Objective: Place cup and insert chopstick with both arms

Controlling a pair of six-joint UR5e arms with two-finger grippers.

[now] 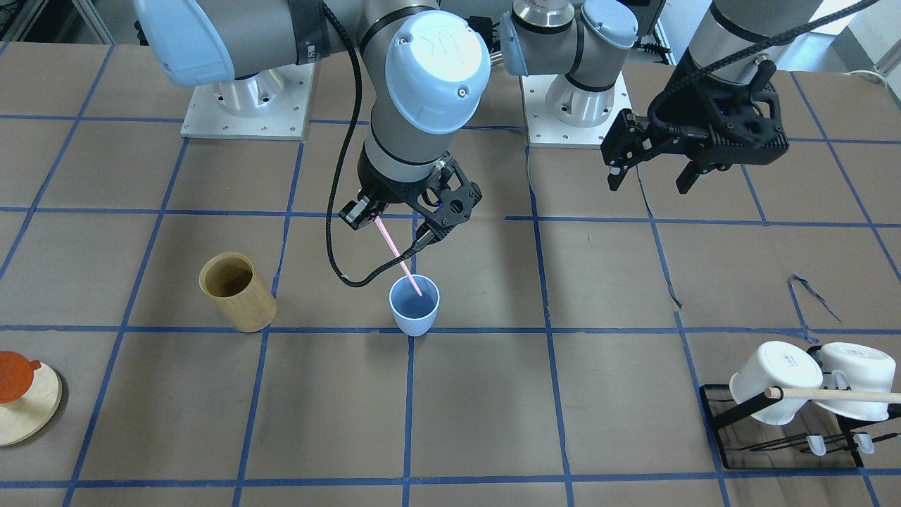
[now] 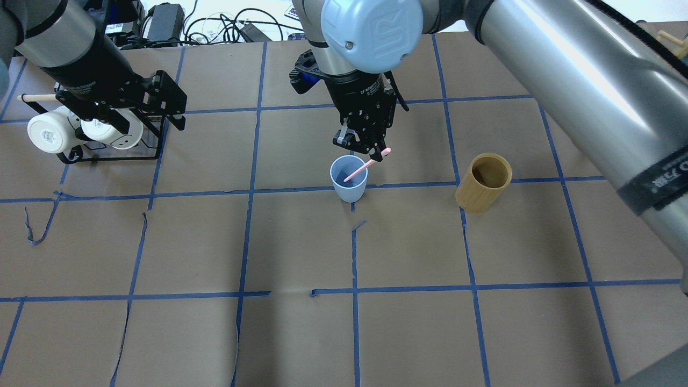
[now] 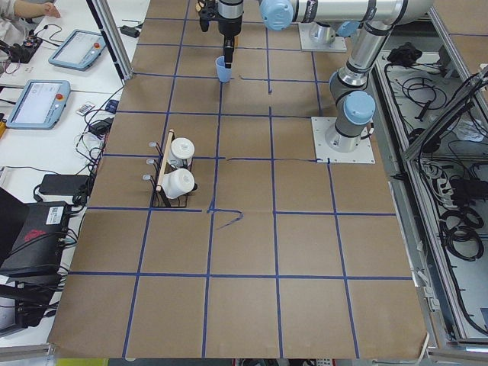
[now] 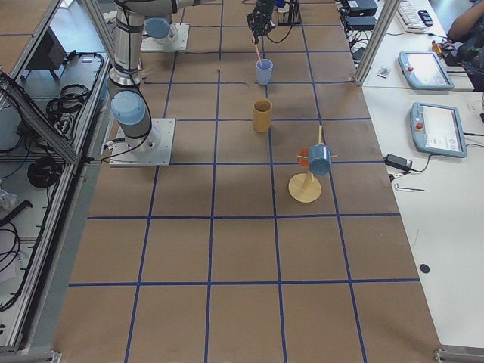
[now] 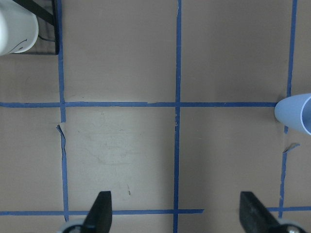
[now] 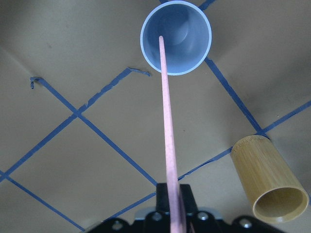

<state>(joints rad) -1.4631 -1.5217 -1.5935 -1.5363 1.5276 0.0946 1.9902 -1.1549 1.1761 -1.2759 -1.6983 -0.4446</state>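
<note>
The light-blue cup (image 1: 414, 306) stands upright on the table near the middle; it also shows in the overhead view (image 2: 348, 180) and the right wrist view (image 6: 176, 36). My right gripper (image 1: 383, 225) (image 2: 371, 149) is just above and behind the cup. It is shut on the upper end of the pale-pink chopstick (image 1: 400, 258) (image 6: 166, 121). The stick slants down and its lower tip is inside the cup's mouth. My left gripper (image 1: 649, 184) (image 5: 176, 211) is open and empty, hovering off to the side near the mug rack, with the cup at the right edge of the left wrist view (image 5: 296, 114).
A tan bamboo holder (image 1: 237, 292) (image 2: 482, 181) stands beside the cup. A black rack (image 1: 725, 415) holds white mugs (image 2: 48, 134) and a wooden rod. A round wooden stand (image 1: 28, 408) (image 4: 305, 189) sits at the table's other end.
</note>
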